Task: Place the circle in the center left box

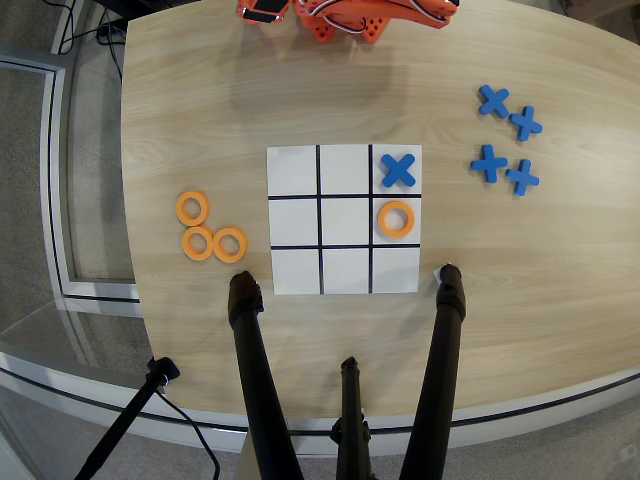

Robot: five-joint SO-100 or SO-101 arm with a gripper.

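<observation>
In the overhead view an orange circle (pixel 396 219) lies flat inside the center left box (pixel 410 238), the middle-row cell of the white grid's right-hand column as this view shows it. A blue cross (pixel 398 170) fills the cell just above it. Three more orange rings (pixel 192 208) (pixel 198 243) (pixel 230 244) lie on the wood left of the grid. The orange arm (pixel 345 18) is folded at the table's far edge, cut off by the top of the frame, well away from the grid. Its fingers cannot be made out.
Several loose blue crosses (pixel 507 140) lie on the table at the upper right. Black stand legs (pixel 246 305) (pixel 449 295) rest on the wood just below the grid's lower corners. The table's curved edge runs along the left and bottom.
</observation>
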